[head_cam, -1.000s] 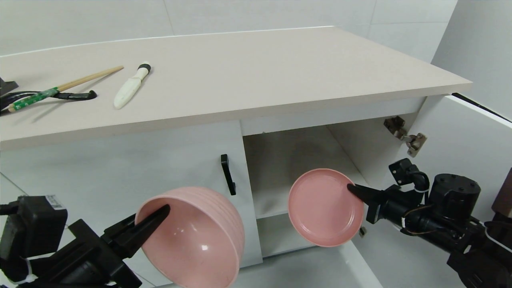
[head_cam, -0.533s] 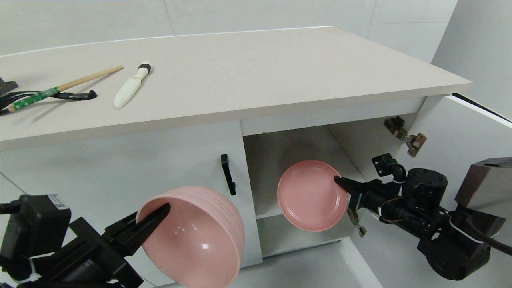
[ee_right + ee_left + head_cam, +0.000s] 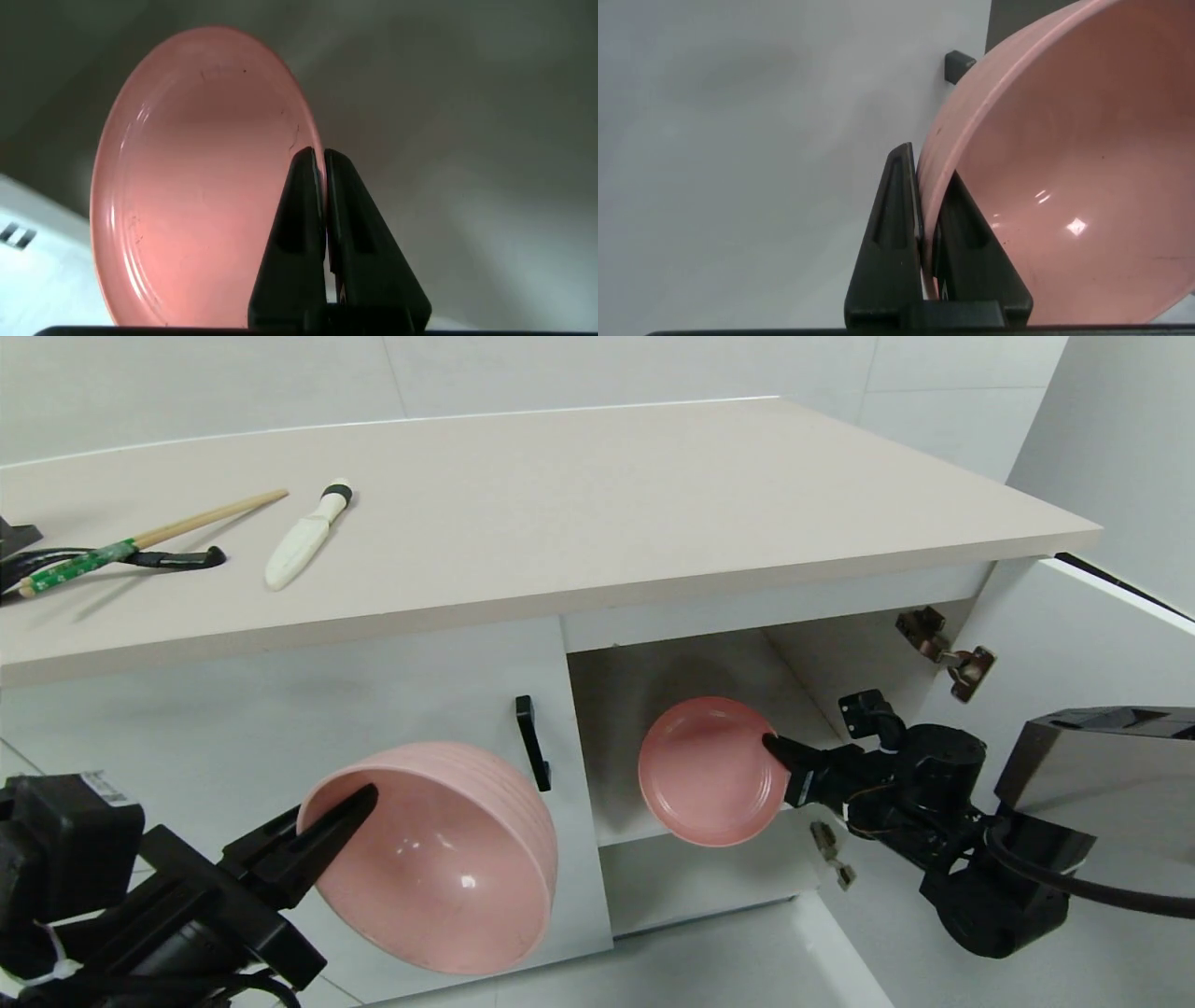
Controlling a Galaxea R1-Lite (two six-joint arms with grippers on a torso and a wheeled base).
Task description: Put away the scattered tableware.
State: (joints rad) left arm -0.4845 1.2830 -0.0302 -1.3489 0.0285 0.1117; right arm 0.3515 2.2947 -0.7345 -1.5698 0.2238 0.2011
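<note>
Though glossy inside, ribbed round bowl (image 3: 439, 868)

I take this for a kitchen, though I see little of the room: a pale counter (image 3: 653, 495) against a white tiled wall (image 3: 607, 369), white cupboards (image 3: 280, 728) beneath with a black handle (image 3: 530, 744) and one door (image 3: 1074, 644) open on its hinge (image 3: 948, 653), chopsticks (image 3: 154, 534) near the counter's left edge.

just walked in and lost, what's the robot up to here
It is storing tableware. The right jaws are shut on the rim of a pink plate, held on edge at the open cabinet compartment. The left jaws are shut on the rim of a pink bowl, before the closed door. Chopsticks and a white utensil lie on the counter.
</note>
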